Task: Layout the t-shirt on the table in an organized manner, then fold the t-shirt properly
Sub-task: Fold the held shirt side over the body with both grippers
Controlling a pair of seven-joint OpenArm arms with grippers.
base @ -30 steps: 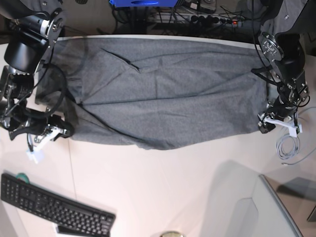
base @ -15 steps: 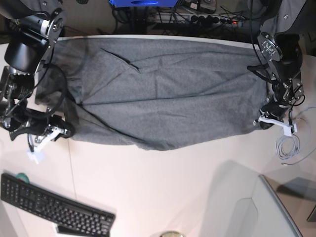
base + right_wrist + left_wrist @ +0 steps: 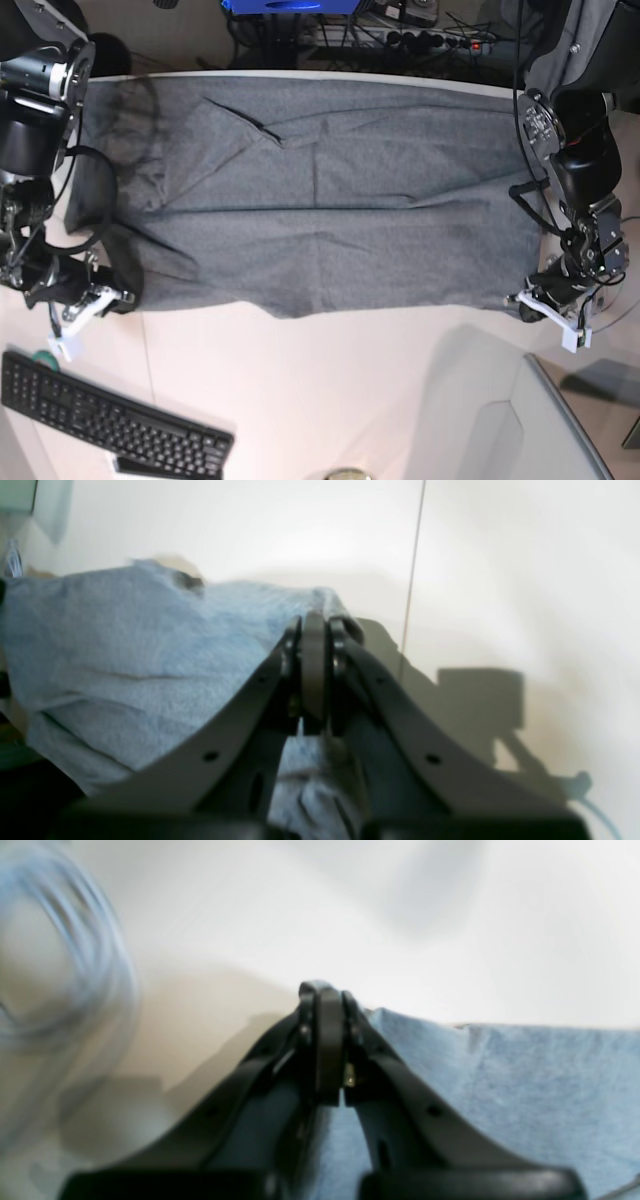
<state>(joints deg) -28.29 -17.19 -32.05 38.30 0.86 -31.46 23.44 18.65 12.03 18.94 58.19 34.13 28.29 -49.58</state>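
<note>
The heather-grey t-shirt [image 3: 320,200] lies spread wide across the white table [image 3: 330,400], with a few creases near its far left. My left gripper [image 3: 527,300] is shut on the shirt's near right corner; in the left wrist view its jaws [image 3: 322,990] are pressed together, with the t-shirt [image 3: 500,1080] running off to the right. My right gripper [image 3: 118,297] is shut on the near left corner. In the right wrist view the closed gripper [image 3: 315,620] sits at the edge of the t-shirt [image 3: 125,645], which bunches under it.
A black keyboard [image 3: 110,420] lies at the near left. A coiled pale cable [image 3: 60,980] rests beside my left gripper. A grey-white bulky object [image 3: 520,430] fills the near right corner. Cables and a power strip [image 3: 430,40] sit behind the far edge.
My left gripper has shut on the shirt's corner. Both grippers have pulled the near hem toward the front edge, so the fabric lies flatter and wider.
</note>
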